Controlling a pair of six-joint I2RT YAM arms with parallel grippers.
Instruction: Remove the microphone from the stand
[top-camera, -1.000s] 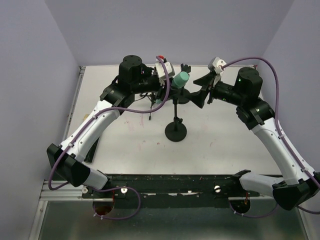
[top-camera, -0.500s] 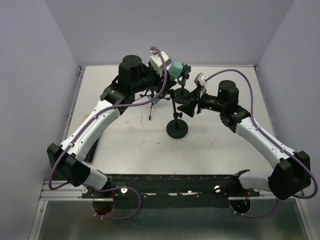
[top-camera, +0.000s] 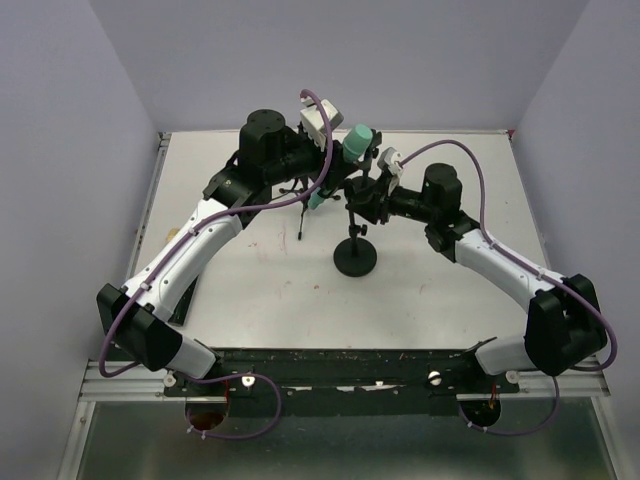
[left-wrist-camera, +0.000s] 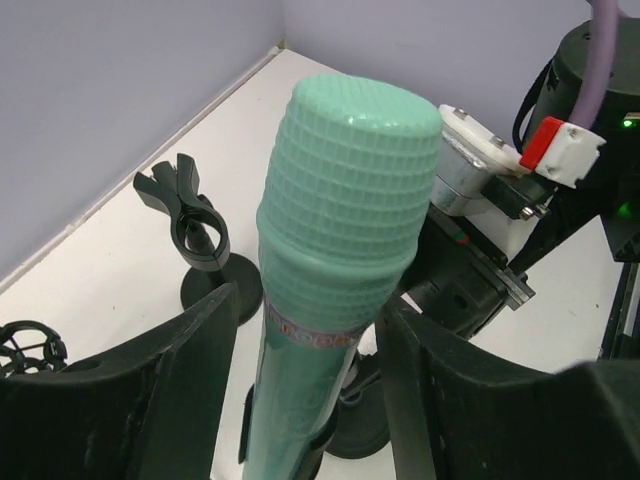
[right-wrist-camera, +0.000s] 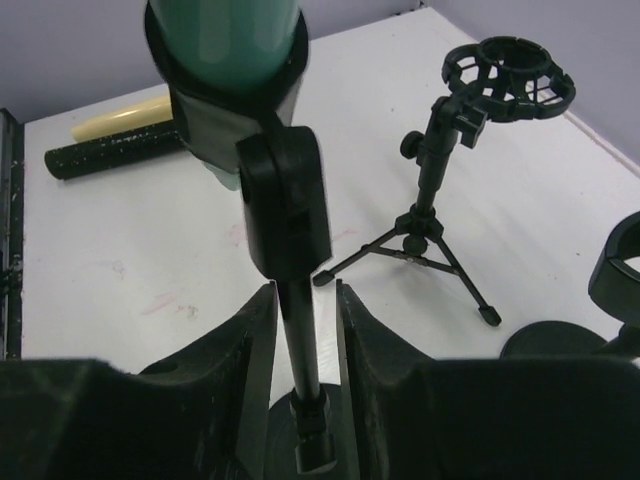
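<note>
right fingers (right-wrist-camera: 245, 350) now straddle stand (right-wrist-camera: 300, 335); mint-green, ribbed-headed microphone (left-wrist-camera: 345, 210) clipped in.

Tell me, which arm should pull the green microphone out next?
Left. The left gripper straddles the microphone, fingers either side, so it could likely close and lift. The right gripper flanks the stand's pole below the clip, better for steadying.

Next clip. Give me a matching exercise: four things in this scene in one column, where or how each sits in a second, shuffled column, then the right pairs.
1. mint-green ribbed microphone
2. thin black pole of the round-base stand
3. black tripod stand with ring mount
4. pale yellow cylinder

A. lying on its side
B. between the fingers of the left gripper
C. standing upright, nothing in it
D. between the fingers of the right gripper

Pairs: 1-B, 2-D, 3-C, 4-A
</note>
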